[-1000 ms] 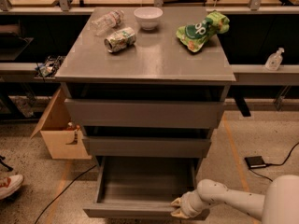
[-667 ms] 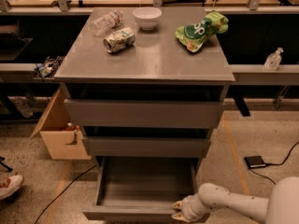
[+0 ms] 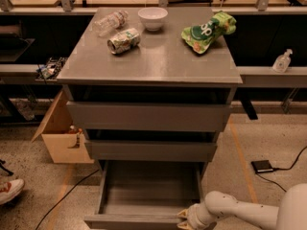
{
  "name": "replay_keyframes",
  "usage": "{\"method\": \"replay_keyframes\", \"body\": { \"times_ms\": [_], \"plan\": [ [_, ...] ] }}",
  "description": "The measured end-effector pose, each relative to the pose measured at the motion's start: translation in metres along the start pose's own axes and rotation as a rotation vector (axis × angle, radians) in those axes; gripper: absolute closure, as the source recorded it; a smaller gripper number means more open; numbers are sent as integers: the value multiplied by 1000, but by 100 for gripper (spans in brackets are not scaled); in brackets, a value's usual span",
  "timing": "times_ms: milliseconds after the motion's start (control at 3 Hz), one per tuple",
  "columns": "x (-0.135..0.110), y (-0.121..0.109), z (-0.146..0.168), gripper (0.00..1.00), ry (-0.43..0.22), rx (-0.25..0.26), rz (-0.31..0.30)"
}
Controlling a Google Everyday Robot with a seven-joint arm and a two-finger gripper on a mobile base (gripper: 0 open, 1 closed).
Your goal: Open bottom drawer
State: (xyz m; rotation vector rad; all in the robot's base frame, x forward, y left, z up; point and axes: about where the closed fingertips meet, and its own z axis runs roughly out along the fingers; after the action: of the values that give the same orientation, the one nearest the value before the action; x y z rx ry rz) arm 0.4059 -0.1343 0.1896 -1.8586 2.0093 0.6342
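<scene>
The bottom drawer [image 3: 144, 195] of the grey cabinet stands pulled out toward me, its grey box interior showing and nothing visible inside. Its flat front panel [image 3: 129, 221] is at the lower edge of the view. My gripper [image 3: 184, 219] is at the right end of that front panel, touching its top edge. My white arm [image 3: 240, 212] comes in from the lower right. The two drawers above, the middle one [image 3: 151, 150] and the top one [image 3: 148, 116], are pushed in.
On the cabinet top [image 3: 158, 61] lie a plastic bottle [image 3: 109, 22], a crushed can [image 3: 123, 40], a white bowl [image 3: 152, 18] and a green chip bag [image 3: 207, 30]. A cardboard box [image 3: 60, 135] stands left of the cabinet. A small black device [image 3: 263, 166] with a cable lies on the floor at right.
The drawer front has come a little further out toward me, and my gripper has moved out with it. Nothing on the cabinet top has moved.
</scene>
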Motion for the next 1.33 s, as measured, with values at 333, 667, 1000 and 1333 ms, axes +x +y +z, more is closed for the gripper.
{"method": "replay_keyframes", "body": {
  "times_ms": [333, 667, 1000, 1333],
  "plan": [
    [0, 0, 0, 100, 0, 0, 0],
    [-2, -5, -1, 82, -6, 4, -7],
    [-3, -14, -11, 59, -8, 21, -12],
    [-3, -14, -11, 35, -8, 21, -12]
  ]
}}
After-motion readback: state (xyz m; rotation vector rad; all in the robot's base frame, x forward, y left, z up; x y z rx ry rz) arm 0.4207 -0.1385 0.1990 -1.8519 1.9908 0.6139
